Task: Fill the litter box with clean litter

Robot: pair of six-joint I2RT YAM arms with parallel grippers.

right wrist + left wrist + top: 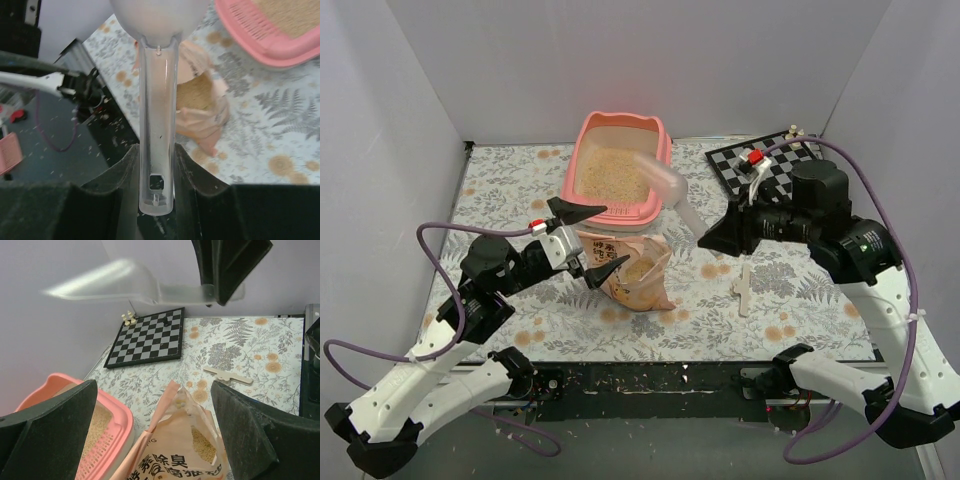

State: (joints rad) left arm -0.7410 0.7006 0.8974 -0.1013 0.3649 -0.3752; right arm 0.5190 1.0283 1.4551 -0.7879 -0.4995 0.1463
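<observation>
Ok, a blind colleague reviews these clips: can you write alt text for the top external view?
The right arm's fingers hold a clear scoop by its handle above a pink litter box holding beige litter. The left arm's fingers stand open over an opened litter bag lying on the floral table.

You may pass over the floral tablecloth left of the litter box and between the bag and the right arm, where only a pale stick lies. The clear scoop overhangs the box's near right corner; the bag lies just before its near wall; the left gripper stands with spread fingers at the bag's left
</observation>
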